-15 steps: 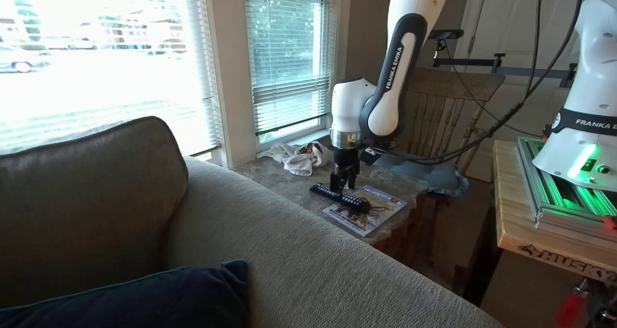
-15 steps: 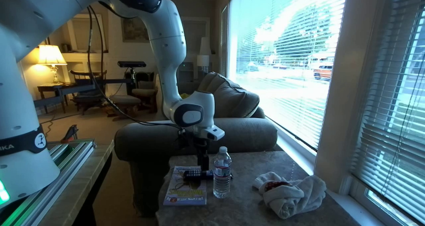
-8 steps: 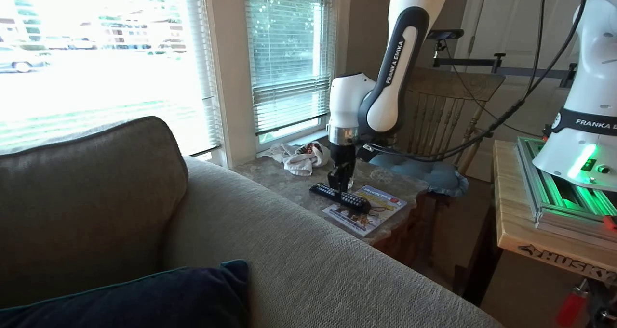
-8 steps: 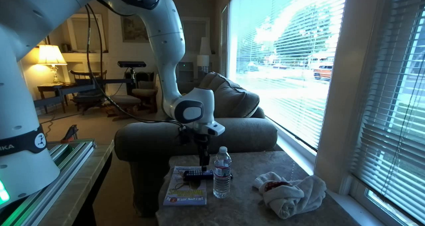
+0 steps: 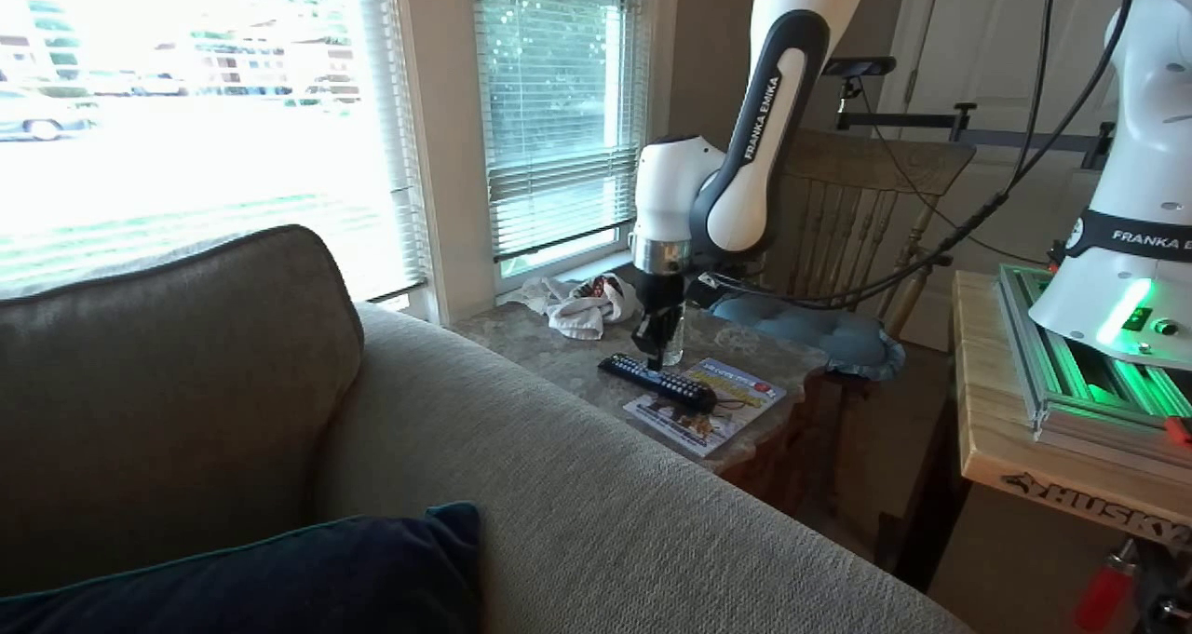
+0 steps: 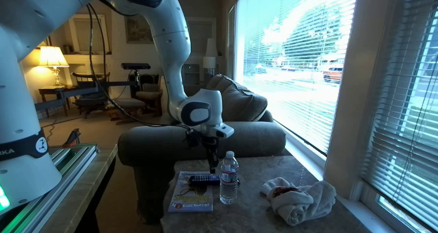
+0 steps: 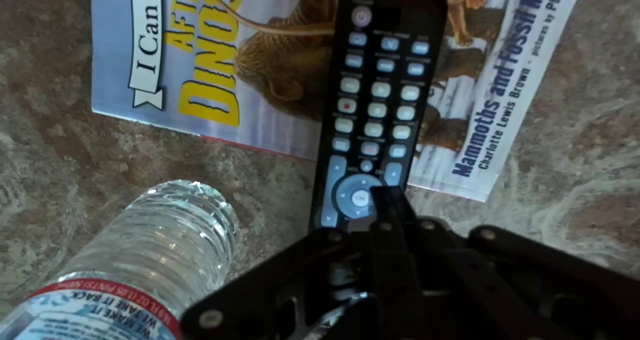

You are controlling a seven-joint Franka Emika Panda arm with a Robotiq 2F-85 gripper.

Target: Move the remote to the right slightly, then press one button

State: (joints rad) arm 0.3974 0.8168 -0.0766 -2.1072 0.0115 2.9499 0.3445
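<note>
Mottled counter [image 6: 253, 212] by a window [image 6: 294, 72]; beneath the jaws lay the remote [image 7: 377, 95], partly on the book [image 7: 280, 75].
Clenched together, the jaws pointed down near its button ring [image 7: 344, 196], contact unclear; the bottle [image 7: 150, 250] stood just beside them.

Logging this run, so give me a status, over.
Gripper shut, over remote; contact unclear. Remote lies partly on book. Upright bottle close beside, possible hindrance.
</note>
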